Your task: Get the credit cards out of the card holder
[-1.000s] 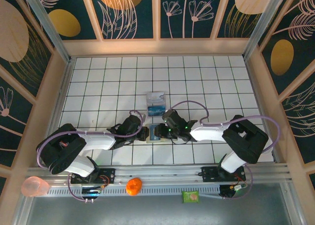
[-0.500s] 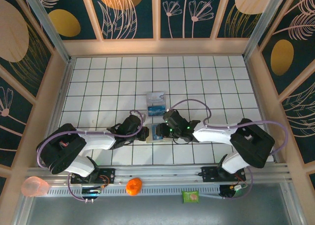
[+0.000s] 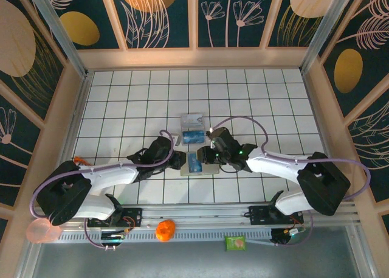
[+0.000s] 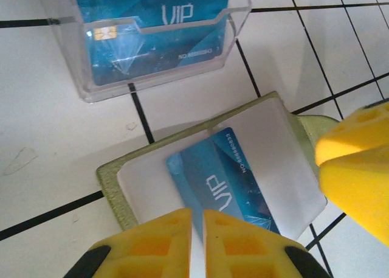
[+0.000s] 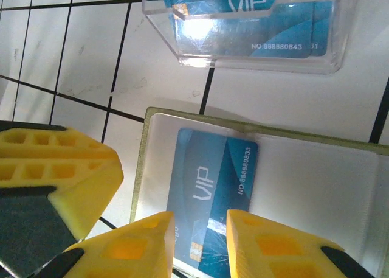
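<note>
Card holder (image 4: 267, 144) lies spread open and flat on the white tiled table (image 3: 121, 107), pale inner panels up, just in front of both arm bases and near the middle of the grid. A blue card (image 4: 222, 184) marked VIP rests at a slant on one panel. Just beyond the holder stands a clear box (image 3: 192, 129) with more blue cards in it. The right gripper (image 5: 199, 222) points down at the holder, its fingers apart with the card's near end between them; whether they touch it is unclear. The left gripper (image 4: 197, 222) hovers at the holder's opposite edge, fingers almost pressed together with a thin slit between; whether they pinch anything is unclear. Both arms stretch low across the table, forearms angled inward so the wrists meet over the holder.
</note>
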You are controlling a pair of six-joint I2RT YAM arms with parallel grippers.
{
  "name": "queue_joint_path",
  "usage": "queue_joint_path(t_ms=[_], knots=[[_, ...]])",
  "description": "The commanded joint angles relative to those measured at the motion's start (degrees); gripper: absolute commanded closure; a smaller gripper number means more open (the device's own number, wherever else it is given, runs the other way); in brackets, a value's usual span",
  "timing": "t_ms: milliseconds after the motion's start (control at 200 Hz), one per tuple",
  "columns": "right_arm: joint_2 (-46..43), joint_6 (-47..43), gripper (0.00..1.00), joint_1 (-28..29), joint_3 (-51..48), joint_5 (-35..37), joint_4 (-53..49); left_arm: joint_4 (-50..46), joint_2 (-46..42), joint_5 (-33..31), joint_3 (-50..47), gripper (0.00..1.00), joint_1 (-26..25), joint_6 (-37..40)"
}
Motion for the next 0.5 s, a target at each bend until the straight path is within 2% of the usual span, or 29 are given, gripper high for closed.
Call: queue_joint_path(t_ms=[0, 125, 495], knots=[[1.94, -3.31, 0.71, -1.1, 2.03, -4.31, -1.44, 0.49, 3.35, 1.29, 2.28, 0.89, -1.48, 0.42], [4.54, -3.82, 0.71, -1.72, 2.56, -6.45, -0.5, 0.54, 6.62, -1.44, 2.12, 0.97, -1.5, 0.09], [8.31, -2.31, 0.71, -3.09, 2.12, -5.9, 0.09, 1.39, 10.76, -1.85, 1.23, 0.97, -1.46, -0.79]])
